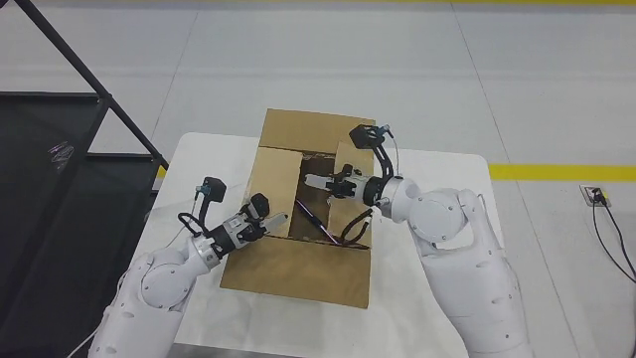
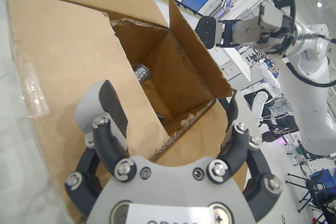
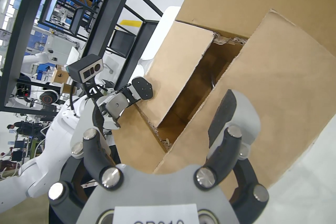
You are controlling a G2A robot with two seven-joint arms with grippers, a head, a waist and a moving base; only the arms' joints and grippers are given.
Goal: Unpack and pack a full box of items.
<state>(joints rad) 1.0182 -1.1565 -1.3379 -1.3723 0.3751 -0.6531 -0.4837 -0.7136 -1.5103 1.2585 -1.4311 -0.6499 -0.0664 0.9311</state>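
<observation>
Both spread: left pincer (image 2: 168,93) and right pincer (image 3: 157,117) at the open cardboard box (image 1: 298,268)

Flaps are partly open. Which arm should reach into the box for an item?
Probably right: the right gripper hangs open above the box opening, while the left gripper sits over the left flap, beside the gap.

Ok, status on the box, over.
Left tool open at the edge of the box. Right tool open above it. Metal item inside. Side flaps partly cover the opening.
</observation>
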